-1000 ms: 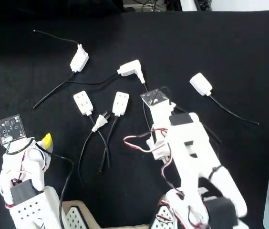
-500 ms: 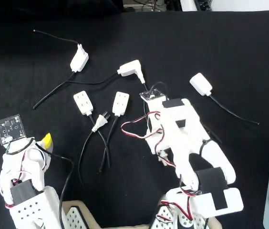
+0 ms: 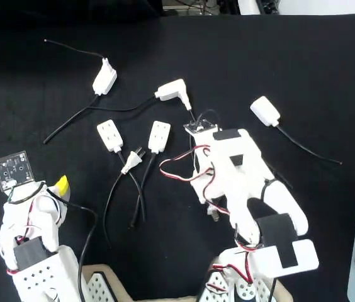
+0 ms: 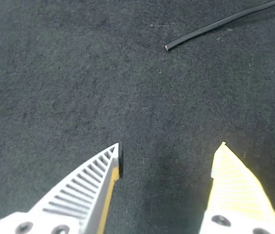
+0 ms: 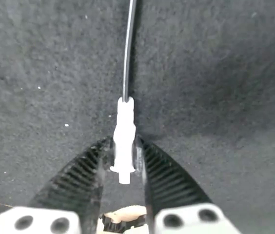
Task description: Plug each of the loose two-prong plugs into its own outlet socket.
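The right gripper (image 5: 124, 145) is clamped on a white plug (image 5: 126, 122) near the middle of the table (image 3: 328, 63), with the plug's black cable (image 5: 127, 48) leading away. The left gripper (image 4: 169, 151) hangs spread open by the front left corner. The step in hand looks like the pickup. The next move calls for lifting the plug and lining its prongs up with a socket (image 3: 159, 136) nearby, toward the left edge.

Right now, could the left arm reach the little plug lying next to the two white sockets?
Probably yes. The left gripper is open, and mostly bare black table lies between it and the two-prong plug.
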